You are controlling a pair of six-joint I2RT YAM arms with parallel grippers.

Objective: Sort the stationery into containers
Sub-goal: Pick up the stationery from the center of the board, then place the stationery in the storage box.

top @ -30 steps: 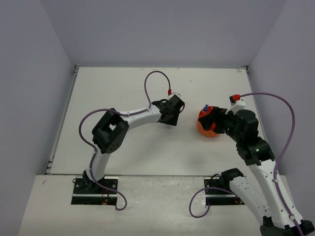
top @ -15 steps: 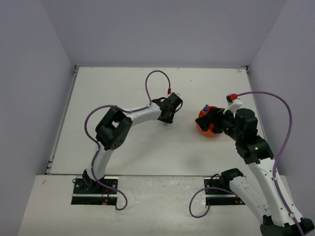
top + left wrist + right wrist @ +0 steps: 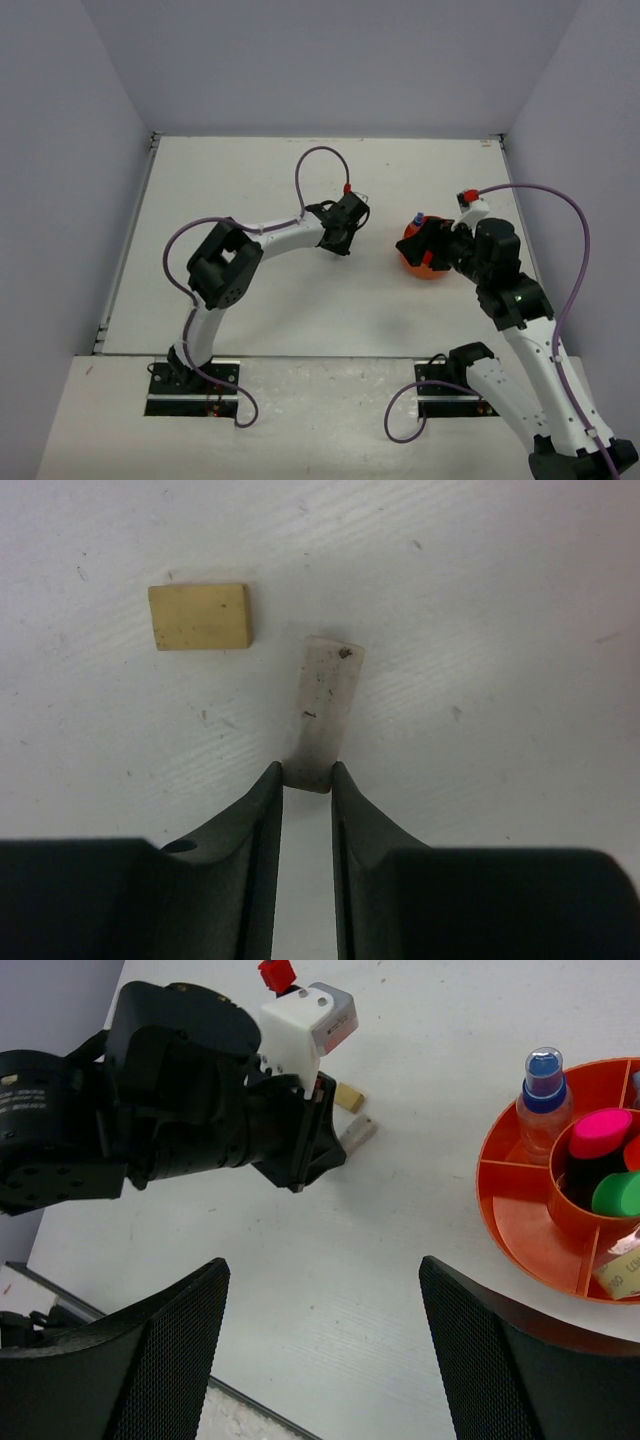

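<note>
My left pincer [image 3: 307,780] is down at the white counter [image 3: 480,600], its jaws drawn in to a slim gap. Its two black fingertips [image 3: 268,798] press on either side of the near end of one pale translucent flat strip [image 3: 327,705], so I have that strip in my grip. The strip lies flat on the counter, reaching away from me and leaning a little to the right. Near its far end, to the left and not touching it, lies one small flat tan rectangular block [image 3: 198,617].

My right pincer [image 3: 322,1270] hangs above the counter with its two mesh-faced fingers [image 3: 150,1360] spread wide and nothing between them. To its right stands one low round orange plastic pot [image 3: 530,1225], divided into a round middle cup ringed by outer sections. Three highlighters stand upright side by side in the middle cup: one pink-ended highlighter, one green-ended highlighter and one red-ended highlighter. One blue-topped bottle with a clear body [image 3: 543,1090] stands in an outer section on the pot's far left side. In another outer section, at the edge of my view, lies one pale labelled piece [image 3: 622,1272]; I cannot tell what it is.

From above, the pot sits on the right half of the counter, apart from the strip and the block.
</note>
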